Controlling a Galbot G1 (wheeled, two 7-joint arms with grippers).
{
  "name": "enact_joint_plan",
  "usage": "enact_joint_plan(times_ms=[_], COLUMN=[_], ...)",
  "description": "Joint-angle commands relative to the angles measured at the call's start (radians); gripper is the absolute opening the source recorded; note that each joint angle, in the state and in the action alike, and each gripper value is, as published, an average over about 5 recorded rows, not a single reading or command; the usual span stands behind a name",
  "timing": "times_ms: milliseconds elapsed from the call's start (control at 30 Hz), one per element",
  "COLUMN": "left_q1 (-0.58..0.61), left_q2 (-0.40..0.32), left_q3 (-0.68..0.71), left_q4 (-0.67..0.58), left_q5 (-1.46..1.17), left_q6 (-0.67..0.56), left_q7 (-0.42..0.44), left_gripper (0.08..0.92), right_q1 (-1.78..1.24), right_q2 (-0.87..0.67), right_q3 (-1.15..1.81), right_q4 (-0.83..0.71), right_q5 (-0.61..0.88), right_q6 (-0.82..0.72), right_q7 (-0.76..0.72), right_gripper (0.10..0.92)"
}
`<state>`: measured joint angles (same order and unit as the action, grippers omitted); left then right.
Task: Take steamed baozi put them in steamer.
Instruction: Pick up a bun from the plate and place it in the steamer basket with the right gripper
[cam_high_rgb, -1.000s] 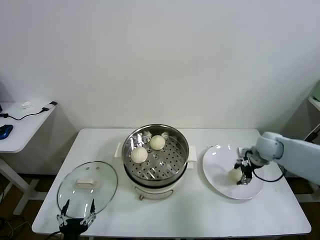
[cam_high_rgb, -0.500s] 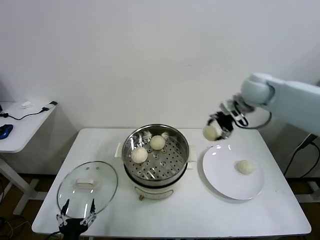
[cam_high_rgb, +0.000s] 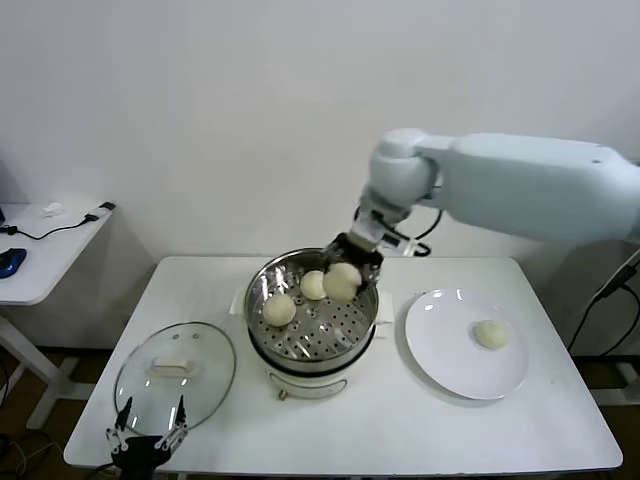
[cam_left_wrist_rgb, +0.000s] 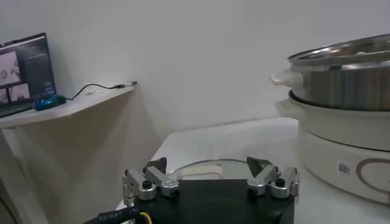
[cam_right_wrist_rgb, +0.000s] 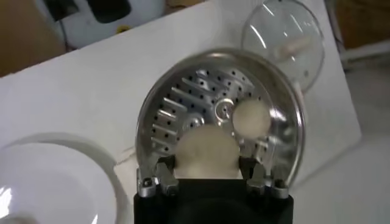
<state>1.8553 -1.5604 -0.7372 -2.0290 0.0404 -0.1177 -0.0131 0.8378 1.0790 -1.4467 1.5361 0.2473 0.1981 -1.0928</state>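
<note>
Steel steamer, bun held above its tray

Steel walls of the steamer (cam_high_rgb: 312, 318) ring a perforated tray where two steamed baozi sit, one nearer the robot's left (cam_high_rgb: 279, 309) and one toward the back (cam_high_rgb: 313, 285). The right claw (cam_high_rgb: 345, 272) hangs over the pot's right rear rim, clenched on a third bun (cam_high_rgb: 342, 281); in the right wrist view that bun (cam_right_wrist_rgb: 207, 152) fills the space between the fingers (cam_right_wrist_rgb: 162, 173), with the holed tray directly beneath. A fourth bun (cam_high_rgb: 489, 334) lies on the white plate (cam_high_rgb: 440, 355), which sits on the counter (cam_high_rgb: 400, 430) just to the right of the steamer. The glass lid (cam_high_rgb: 175, 372) rests flat on the counter to the steamer's left. The left claw (cam_high_rgb: 148, 428) stays low at the counter's near edge, beside the lid, its fingers (cam_left_wrist_rgb: 141, 184) spread apart and holding nothing
</note>
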Motion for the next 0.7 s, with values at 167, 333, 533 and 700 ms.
enact_joint_plan(times_ms=[167,333,533,700], left_q1=[0.0,-0.003,-0.005,-0.007], left_q2=[0.0,0.0,0.0,0.0], left_q3=[-0.002,-0.004,-0.006,-0.006], left_q4=[-0.005,-0.002,0.004,0.006], left_q5=[-0.002,-0.003,-0.004,-0.004], left_q6=[-0.002,-0.003,-0.005,-0.005], left_q7=[-0.002,-0.002,-0.003,-0.003], left_gripper=[0.823,0.823,0.823,0.823], right_q1=[-0.097,-0.133,-0.169,-0.198], right_q2=[0.211,0.233,0.235,0.241], right_q3=[-0.052,-0.066,-0.079,-0.082], right_q4=[0.003,-0.023,-0.048,-0.075], right_q5=[-0.123,-0.147,-0.174,-0.206], right_q6=[0.103,0.102,0.102,0.101], right_q7=[0.026,0.036,0.069,0.095], right_gripper=[0.687,0.687,0.687,0.687])
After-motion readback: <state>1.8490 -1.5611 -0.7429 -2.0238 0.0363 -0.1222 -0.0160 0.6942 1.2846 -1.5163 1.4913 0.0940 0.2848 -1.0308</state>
